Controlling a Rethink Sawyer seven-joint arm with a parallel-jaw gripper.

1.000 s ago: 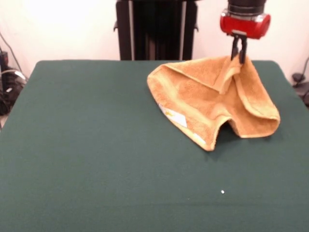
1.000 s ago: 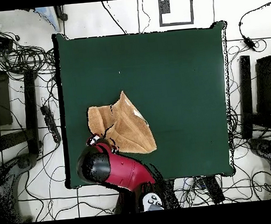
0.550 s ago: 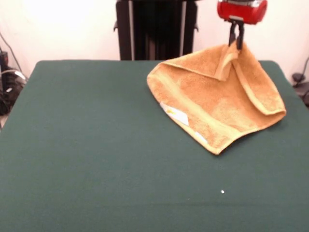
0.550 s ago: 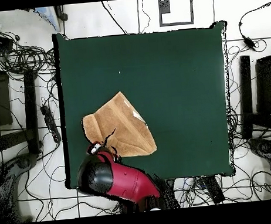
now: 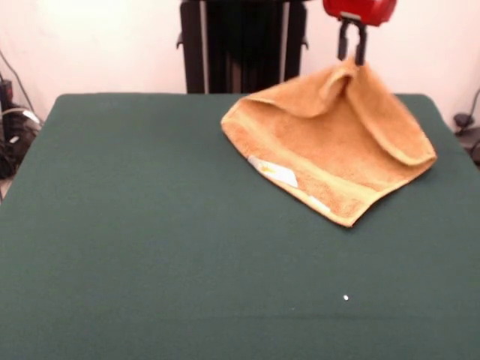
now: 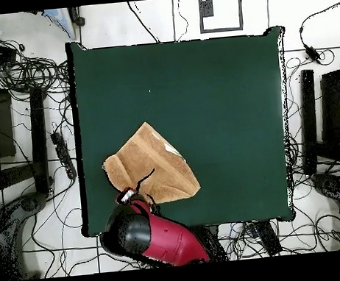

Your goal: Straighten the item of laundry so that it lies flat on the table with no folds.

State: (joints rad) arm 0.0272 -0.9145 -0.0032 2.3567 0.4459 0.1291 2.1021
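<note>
Your fuzzy orange-yellow square towel (image 5: pixel 330 154) looks like a tent, one corner being let go by the hand (image 5: pixel 349 61) above it.

From directly above, you see a dark green desk (image 6: pixel 199 107) filling most of the picture. An orange-yellow towel (image 6: pixel 149 167) lies near the desk's lower left corner, spread in a rough diamond with one point toward the middle of the desk. A small white label (image 6: pixel 171 148) shows at its upper right edge. A dark crease line runs across the cloth near its lower edge. The red and black arm (image 6: pixel 155 236) enters from the bottom, its rounded head overlapping the desk's lower edge and meeting the towel's lower edge. The end effector is hidden beneath it. Cables (image 6: pixel 19 71) sprawl over the tiled floor left of the desk.
</note>
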